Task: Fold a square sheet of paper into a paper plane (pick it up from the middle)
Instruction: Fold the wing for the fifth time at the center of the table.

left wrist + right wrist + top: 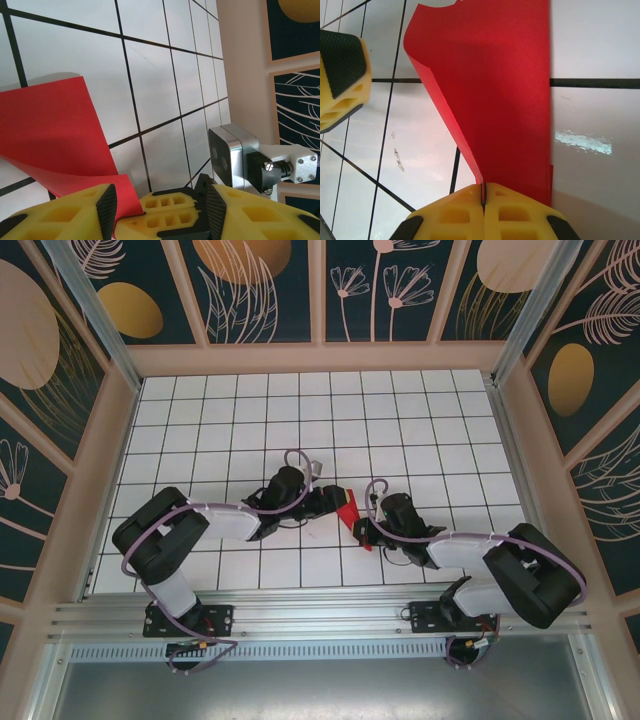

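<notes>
The square sheet of paper (pixel 349 512) is bright red and folded into a narrower shape between my two grippers near the table's middle. My right gripper (pixel 362 530) is shut on its near edge; in the right wrist view the yellow fingers (pixel 483 192) meet on the paper (pixel 495 90), whose left layer curls upward. My left gripper (pixel 335 502) stands open just left of the sheet. In the left wrist view its jaws (pixel 161 209) stand on either side of the right gripper's tips (pixel 150 214), with the paper (pixel 55 135) by the left pad (pixel 106 207). One left finger (pixel 340 65) shows beside the sheet.
White tiled tabletop (pixel 300 420) with black grid lines, walled by beige frames and dark floral panels (pixel 250 290). The right arm's wrist camera (pixel 230 155) sits close to my left gripper. A metal rail (pixel 320 615) runs along the near edge.
</notes>
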Controlling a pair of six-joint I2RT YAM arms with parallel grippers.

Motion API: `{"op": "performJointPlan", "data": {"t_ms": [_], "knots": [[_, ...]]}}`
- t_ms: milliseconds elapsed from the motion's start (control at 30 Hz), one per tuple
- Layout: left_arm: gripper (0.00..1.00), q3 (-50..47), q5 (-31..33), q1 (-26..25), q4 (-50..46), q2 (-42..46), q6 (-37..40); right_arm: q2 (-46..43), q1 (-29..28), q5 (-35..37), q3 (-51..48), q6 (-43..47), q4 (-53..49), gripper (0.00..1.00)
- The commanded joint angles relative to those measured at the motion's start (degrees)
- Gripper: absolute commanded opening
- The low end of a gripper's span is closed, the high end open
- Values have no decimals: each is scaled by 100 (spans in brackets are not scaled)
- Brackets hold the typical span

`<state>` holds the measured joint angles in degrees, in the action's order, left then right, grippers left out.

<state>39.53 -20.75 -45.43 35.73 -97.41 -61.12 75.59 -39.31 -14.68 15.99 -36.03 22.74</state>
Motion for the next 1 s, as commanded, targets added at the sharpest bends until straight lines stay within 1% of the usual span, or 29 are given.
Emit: {"op": "performJointPlan", "data": {"t_ms": [0,100,233,567,800,967], "knots": [[52,-102,228,-27,22,253,142,84,56,-11,-73,-127,184,4],[52,-108,372,-27,-55,329,292,74,65,27,-101,-184,91,4],[51,-113,624,-14,-244,437,493,147,80,-13,-219,-276,282,4],[49,-200,1188,-23,-616,944,671,423,80,-173,-255,-355,673,5],[49,-334,1343,-18,-594,1117,664,359,126,-194,-193,-177,507,5],[49,-371,1337,-18,-582,1092,641,320,156,-193,-206,-156,523,5]]}}
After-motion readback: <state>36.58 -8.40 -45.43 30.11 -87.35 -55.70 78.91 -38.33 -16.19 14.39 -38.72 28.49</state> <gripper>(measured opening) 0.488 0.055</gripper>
